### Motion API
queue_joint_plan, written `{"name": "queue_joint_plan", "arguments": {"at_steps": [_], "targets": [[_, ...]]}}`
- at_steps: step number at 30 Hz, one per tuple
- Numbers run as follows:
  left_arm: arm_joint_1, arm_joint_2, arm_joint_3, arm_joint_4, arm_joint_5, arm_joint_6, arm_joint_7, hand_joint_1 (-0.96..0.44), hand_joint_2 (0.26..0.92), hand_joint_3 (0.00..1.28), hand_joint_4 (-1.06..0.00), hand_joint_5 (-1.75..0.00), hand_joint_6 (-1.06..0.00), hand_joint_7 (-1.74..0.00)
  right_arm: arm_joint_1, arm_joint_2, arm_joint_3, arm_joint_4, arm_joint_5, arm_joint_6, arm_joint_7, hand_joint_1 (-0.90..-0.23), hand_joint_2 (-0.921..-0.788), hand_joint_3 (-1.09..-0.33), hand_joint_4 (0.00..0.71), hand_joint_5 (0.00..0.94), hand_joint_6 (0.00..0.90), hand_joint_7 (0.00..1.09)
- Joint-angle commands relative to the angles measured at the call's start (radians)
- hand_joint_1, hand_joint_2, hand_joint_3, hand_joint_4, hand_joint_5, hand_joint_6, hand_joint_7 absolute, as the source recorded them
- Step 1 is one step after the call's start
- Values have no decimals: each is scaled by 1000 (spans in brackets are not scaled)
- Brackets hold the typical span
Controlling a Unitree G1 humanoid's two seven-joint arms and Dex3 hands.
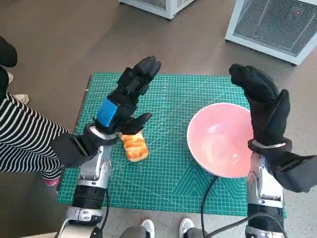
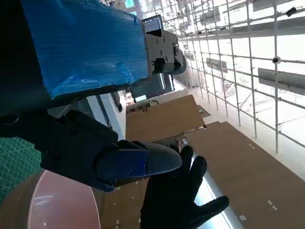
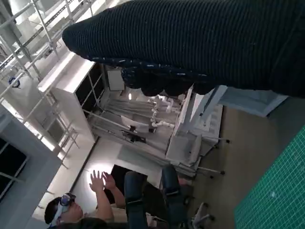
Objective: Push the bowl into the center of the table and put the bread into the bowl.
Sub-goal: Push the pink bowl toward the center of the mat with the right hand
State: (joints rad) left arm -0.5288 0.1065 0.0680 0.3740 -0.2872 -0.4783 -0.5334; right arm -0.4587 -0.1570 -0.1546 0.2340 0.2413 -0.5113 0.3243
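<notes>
The pink bowl [image 1: 221, 140] sits on the right part of the green cutting mat [image 1: 168, 99]. A golden piece of bread [image 1: 134, 146] lies on the mat's left part, partly under my left hand. My left hand [image 1: 126, 96] is raised above the bread, fingers stretched out, holding nothing. My right hand [image 1: 262, 101] is lifted over the bowl's right rim, fingers extended upward, empty. In the left wrist view the bowl's rim [image 2: 57, 202] shows beside my left hand [image 2: 95, 157], with my gloved right hand [image 2: 178, 198] beyond it. The right hand [image 3: 200, 43] fills the right wrist view's top.
A person in striped trousers [image 1: 22, 141] sits at the mat's left edge. White appliances [image 1: 277, 25] stand on the floor beyond the table. A black cable [image 1: 208, 196] runs under the bowl's near side. A person with raised hands [image 3: 95, 195] shows in the right wrist view.
</notes>
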Motion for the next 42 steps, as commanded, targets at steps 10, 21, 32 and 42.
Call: {"name": "queue_joint_plan", "arguments": {"at_steps": [10,21,32,42], "targets": [[-8,-7,8,-13,-20,7,-7,-542,825,536,1,-157,1,-395,54,-84,-107,40,61,-43,32,-669,-921,-712,138,0,30,471],[-5,-1,27,7,-35,-10,-17,-520,786,608,1,-142,1,-371,109,-107,-251,207,-8,-192,-130,-630,-921,-810,107,0,0,494],[-10,-7,33,7,-31,-6,-4,-506,750,669,-1,-154,1,-360,72,-138,-318,537,21,-314,-147,-647,-921,-807,76,2,-1,453],[-12,-10,27,10,-23,-7,6,-505,744,689,1,-156,1,-353,13,-121,-316,789,30,-343,-153,-620,-921,-825,76,1,2,430]]}}
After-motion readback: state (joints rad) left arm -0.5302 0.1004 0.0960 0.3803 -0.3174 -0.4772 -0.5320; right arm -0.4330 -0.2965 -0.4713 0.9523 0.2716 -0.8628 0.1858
